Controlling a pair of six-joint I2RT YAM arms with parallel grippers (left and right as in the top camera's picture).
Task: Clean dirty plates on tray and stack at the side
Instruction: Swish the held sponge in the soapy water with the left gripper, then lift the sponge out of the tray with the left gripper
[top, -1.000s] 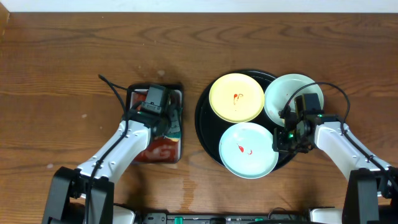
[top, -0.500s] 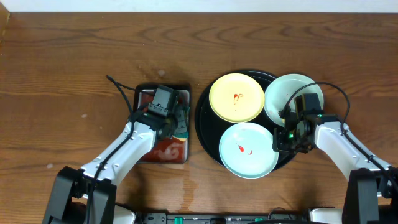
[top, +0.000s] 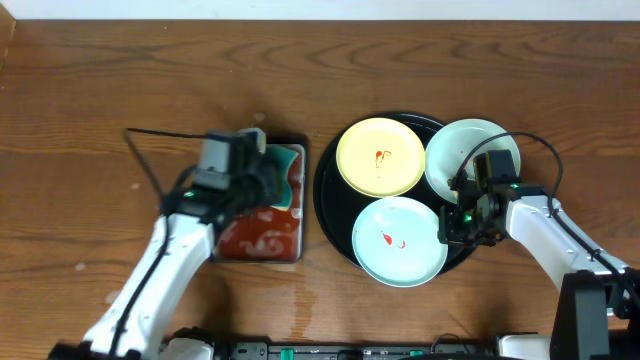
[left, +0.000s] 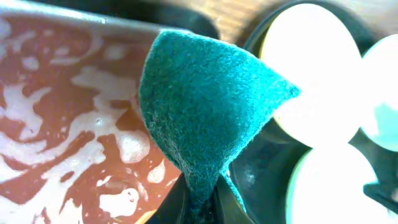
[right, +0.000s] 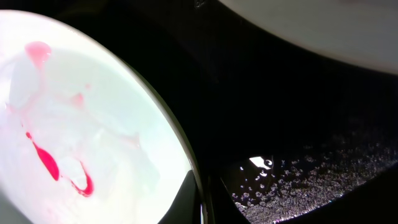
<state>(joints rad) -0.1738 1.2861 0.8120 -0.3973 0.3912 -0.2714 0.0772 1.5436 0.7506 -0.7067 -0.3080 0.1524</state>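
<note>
Rising off the red liquid (top: 262, 238), the left tool (top: 270, 180) sits higher than a second ago and stays clamped on a teal sponge (left: 205, 106), now over the pan's (top: 260, 259) upper right corner, left of centre. The right tool (top: 452, 228) has not moved, jaws together at the lower mint plate's (top: 398, 240) rim. All three plates remain on the tray (top: 330, 190), right of centre, unshifted.

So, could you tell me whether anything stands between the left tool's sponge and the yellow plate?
Nothing visible does: between the left tool, shut on the green sponge, and the yellow plate lie only the pan's right rim, a strip of bare table and the rim of the black tray.
</note>
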